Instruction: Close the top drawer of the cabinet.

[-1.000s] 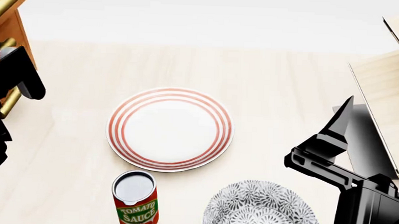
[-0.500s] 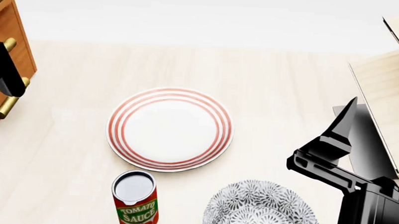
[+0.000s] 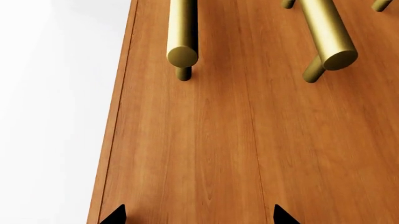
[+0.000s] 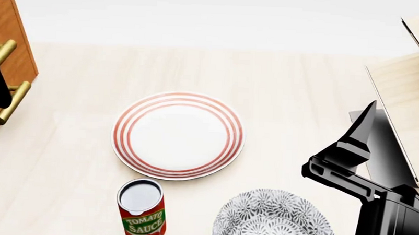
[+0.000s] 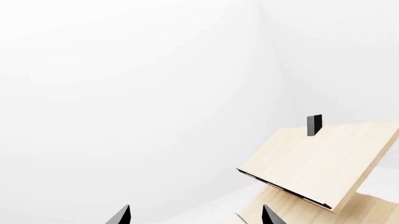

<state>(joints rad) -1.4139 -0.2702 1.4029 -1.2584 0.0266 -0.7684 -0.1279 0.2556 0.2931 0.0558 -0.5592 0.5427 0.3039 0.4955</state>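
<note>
Left gripper [image 3: 196, 215], fingers spread and empty, faces the cabinet [image 3: 206, 140] front near brass handles [image 3: 182, 32]. Right gripper [image 5: 194, 215] is released too

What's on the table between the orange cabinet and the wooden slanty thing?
In the head view, the red-striped plate lies between the cabinet and the pale wooden rack. Either side of it is bare tabletop.

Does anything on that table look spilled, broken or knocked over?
Nothing stands out. The striped plate lies flat, the tomato sauce can stands upright beside the patterned bowl, and nothing is spilled on the table.
</note>
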